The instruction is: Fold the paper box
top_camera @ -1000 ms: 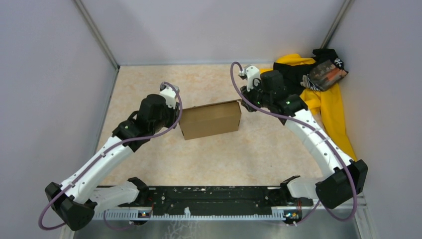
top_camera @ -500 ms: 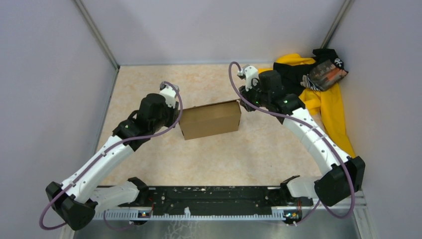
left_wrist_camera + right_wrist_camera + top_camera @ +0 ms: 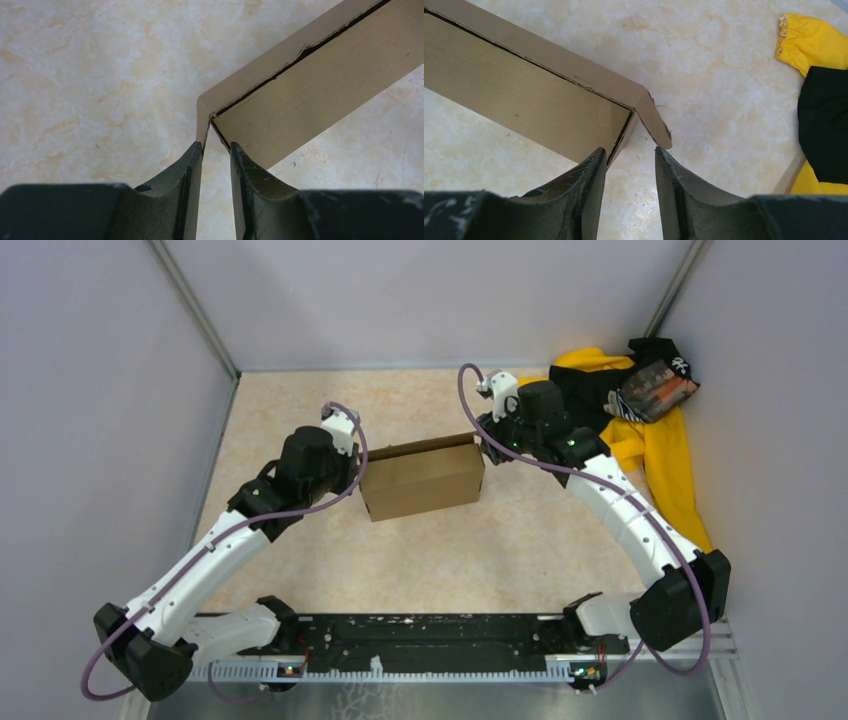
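Observation:
The paper box (image 3: 422,483) is a shallow brown cardboard box in the middle of the table, its lid flap standing slightly up along the back edge. My left gripper (image 3: 355,472) is at its left end. In the left wrist view the left gripper (image 3: 216,146) is narrowly open, its tips right at the box (image 3: 310,85) corner, one by the lid's end tab and one by the wall, with bare table in the gap. My right gripper (image 3: 487,440) is at the back right corner. It (image 3: 630,149) is open, and the bent end tab of the box (image 3: 524,100) lies just past the right fingertip.
A yellow-and-black cloth pile (image 3: 650,440) lies at the back right, close behind the right arm, and shows in the right wrist view as well (image 3: 819,45). A dark packet (image 3: 655,385) rests on top of it. Grey walls close in the table (image 3: 430,550) on three sides.
The right gripper's jaws have spread and let the corner tab go. The lid's back edge now stands a little higher. The left gripper has closed slightly and stayed in place.

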You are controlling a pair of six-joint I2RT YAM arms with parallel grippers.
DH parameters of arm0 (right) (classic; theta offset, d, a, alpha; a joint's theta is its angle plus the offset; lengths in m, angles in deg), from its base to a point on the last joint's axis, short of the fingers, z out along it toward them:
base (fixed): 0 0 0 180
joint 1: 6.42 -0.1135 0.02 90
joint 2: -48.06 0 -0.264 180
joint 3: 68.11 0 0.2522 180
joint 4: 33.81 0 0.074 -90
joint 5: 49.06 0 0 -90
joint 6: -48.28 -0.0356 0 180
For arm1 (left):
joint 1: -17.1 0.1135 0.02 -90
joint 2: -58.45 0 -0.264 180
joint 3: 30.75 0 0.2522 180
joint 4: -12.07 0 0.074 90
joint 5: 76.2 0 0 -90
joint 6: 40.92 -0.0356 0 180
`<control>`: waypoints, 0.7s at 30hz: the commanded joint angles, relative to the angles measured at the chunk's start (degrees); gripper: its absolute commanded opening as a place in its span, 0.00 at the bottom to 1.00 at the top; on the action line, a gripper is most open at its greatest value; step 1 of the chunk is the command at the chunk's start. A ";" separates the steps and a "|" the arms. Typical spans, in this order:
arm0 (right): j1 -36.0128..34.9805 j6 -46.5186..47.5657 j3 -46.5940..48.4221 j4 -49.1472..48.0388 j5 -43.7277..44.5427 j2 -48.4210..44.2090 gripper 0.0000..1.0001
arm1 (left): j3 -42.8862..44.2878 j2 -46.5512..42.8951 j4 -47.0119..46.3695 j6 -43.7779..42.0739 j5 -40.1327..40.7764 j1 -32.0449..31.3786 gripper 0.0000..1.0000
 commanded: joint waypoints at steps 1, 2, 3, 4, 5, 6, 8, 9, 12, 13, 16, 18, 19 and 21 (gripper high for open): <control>0.14 0.46 1.29 -4.02 2.40 -2.11 0.41 | 0.65 0.11 -1.61 -0.87 -0.76 0.50 0.34; 0.14 0.56 1.27 -4.26 2.62 -2.22 0.41 | 0.65 0.19 -1.69 -0.88 -0.77 0.56 0.34; 0.14 0.68 1.23 -4.44 2.82 -2.34 0.41 | 0.65 0.25 -1.76 -0.86 -0.87 0.58 0.34; 0.14 0.80 1.23 -4.43 2.87 -2.26 0.40 | 0.65 0.34 -1.78 -0.85 -0.89 0.56 0.34; 0.14 0.91 1.26 -4.42 2.84 -2.09 0.40 | 0.65 0.38 -1.84 -0.86 -0.98 0.64 0.34; 0.14 0.95 1.19 -4.48 2.95 -1.97 0.39 | 0.65 0.48 -1.87 -0.85 -1.05 0.63 0.34; 0.14 0.96 1.18 -4.74 2.97 -1.58 0.38 | 0.65 0.55 -1.88 -0.85 -1.17 0.72 0.33; 0.14 0.96 1.14 -4.93 3.05 -1.46 0.38 | 0.65 0.65 -1.88 -0.85 -1.26 0.71 0.33; 0.18 0.96 1.05 -5.86 3.48 -1.25 0.38 | 0.72 0.67 -1.99 -0.96 -1.40 0.83 0.33; 0.22 1.04 1.11 -6.10 3.41 -1.06 0.38 | 0.74 0.70 -1.98 -0.94 -1.47 0.94 0.33; 0.18 1.20 1.62 -6.56 3.02 -0.07 0.39 | 0.74 0.68 -2.12 -0.94 -1.66 0.97 0.33; 0.31 1.27 2.10 -6.66 2.66 0.57 0.39 | 0.89 0.78 -2.05 -0.94 -1.89 1.11 0.33; 0.31 1.31 2.22 -6.67 2.39 0.86 0.39 | 0.98 0.82 -2.05 -0.98 -1.92 1.06 0.33; 0.37 1.38 2.46 -6.75 2.01 1.39 0.39 | 1.00 0.73 -2.09 -1.02 -2.00 1.08 0.33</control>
